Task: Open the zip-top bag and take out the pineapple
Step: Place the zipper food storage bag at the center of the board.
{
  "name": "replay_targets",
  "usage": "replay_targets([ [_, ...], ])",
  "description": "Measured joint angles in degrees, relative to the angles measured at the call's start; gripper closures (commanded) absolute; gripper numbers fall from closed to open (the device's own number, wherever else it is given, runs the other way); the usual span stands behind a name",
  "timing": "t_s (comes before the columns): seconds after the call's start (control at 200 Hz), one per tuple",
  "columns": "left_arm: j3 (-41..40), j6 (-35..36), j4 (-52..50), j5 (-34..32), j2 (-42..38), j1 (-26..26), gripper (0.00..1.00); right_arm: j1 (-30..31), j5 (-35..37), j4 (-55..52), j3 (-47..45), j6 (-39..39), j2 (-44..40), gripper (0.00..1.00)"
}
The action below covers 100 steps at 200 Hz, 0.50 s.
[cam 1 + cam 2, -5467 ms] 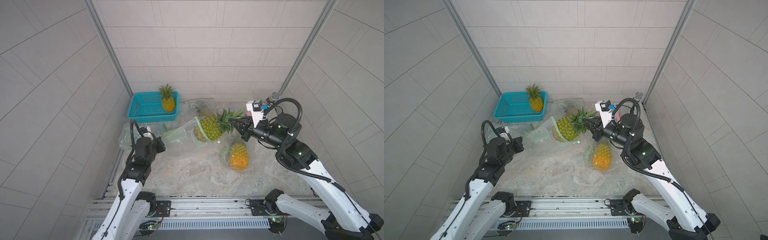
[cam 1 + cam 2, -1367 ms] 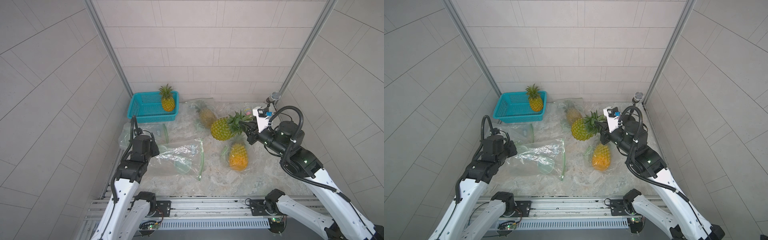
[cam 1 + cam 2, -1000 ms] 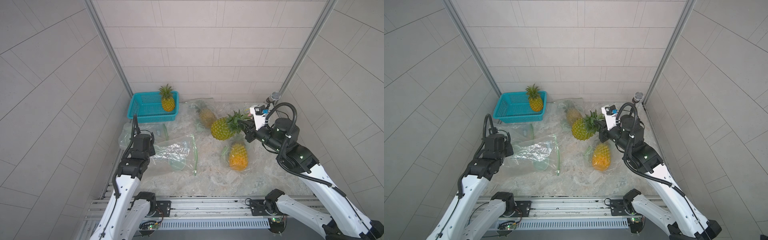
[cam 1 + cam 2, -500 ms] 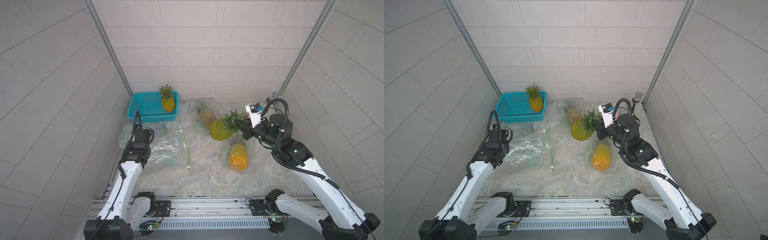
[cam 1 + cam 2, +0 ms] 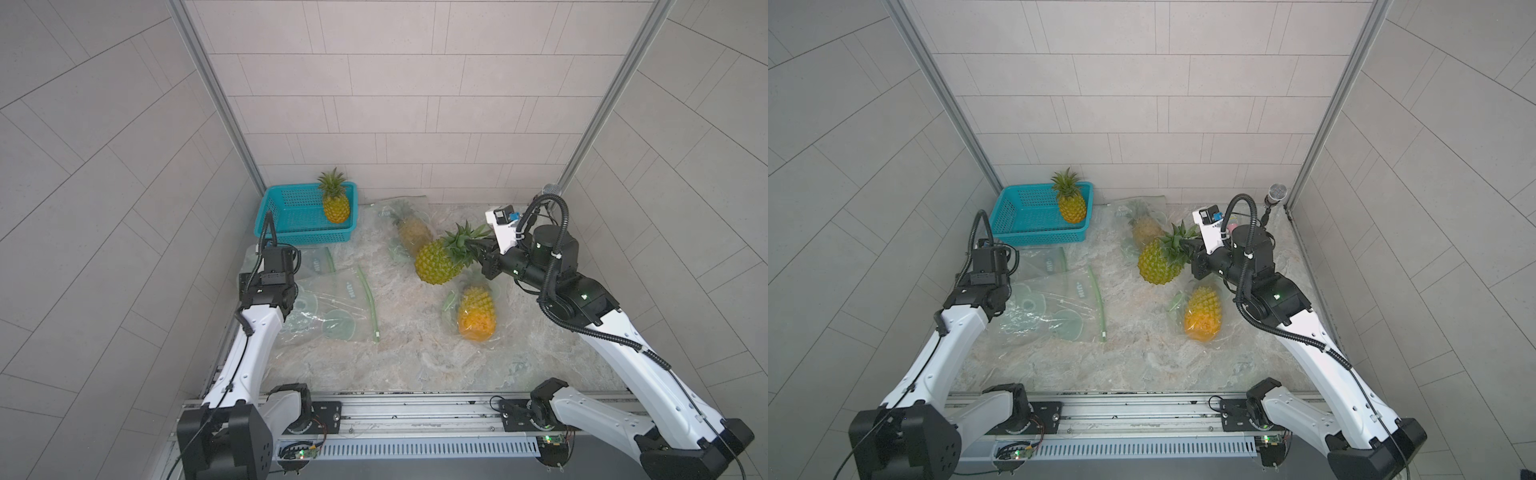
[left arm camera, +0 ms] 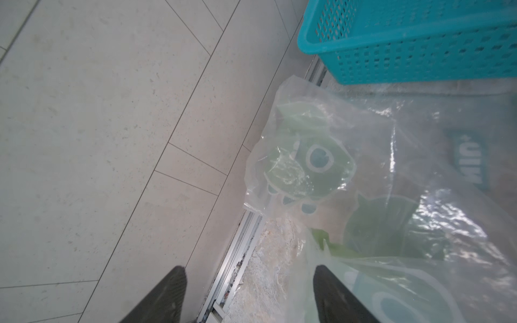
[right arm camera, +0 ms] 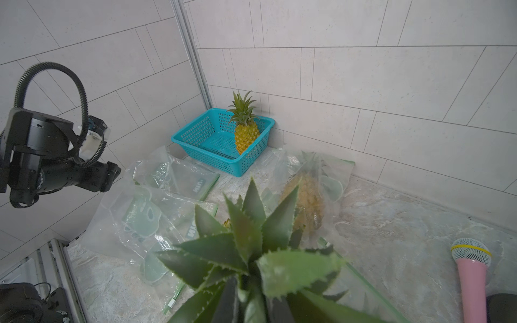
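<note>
Our left hand (image 6: 249,272) hangs open over the edge of the empty zip-top bag (image 5: 332,303), which lies on the worktop (image 5: 415,361). Farther back, we grip the pineapple (image 5: 436,264) by its crown in our right hand (image 5: 482,254), clear of the bag. Beyond stands a blue basket (image 5: 303,237).

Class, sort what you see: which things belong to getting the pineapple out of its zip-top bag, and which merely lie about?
Job: right gripper, shut on the lifted pineapple; front empty zip-top bag; open left gripper at its edge.
Lying about: teal basket; pineapple in basket; pale bagged pineapple; orange bagged pineapple; rear empty bag; pink microphone.
</note>
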Motion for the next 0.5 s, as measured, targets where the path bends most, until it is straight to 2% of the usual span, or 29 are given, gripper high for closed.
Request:
replay_targets([
  [0.08, 1.4, -0.3, 0.0, 2.1, -0.9, 0.0, 0.15, -0.2, -0.9, 0.0, 0.0, 0.0, 1.3, 1.00],
  [0.17, 3.3, -0.4, -0.4, 8.6, -2.9, 0.0, 0.15, -0.3, -2.2, 0.0, 0.0, -0.2, 2.7, 1.00],
  [0.35, 4.5, -1.6, -0.3, 31.1, -7.9, -0.2, 0.15, -0.3, -6.1, -0.5, 1.4, -1.7, 6.3, 1.00],
  [0.5, 5.1, -1.8, -0.4, 49.7, -10.2, -2.8, 0.15, -0.3, -10.8, -1.8, 4.2, -3.9, 9.4, 1.00],
])
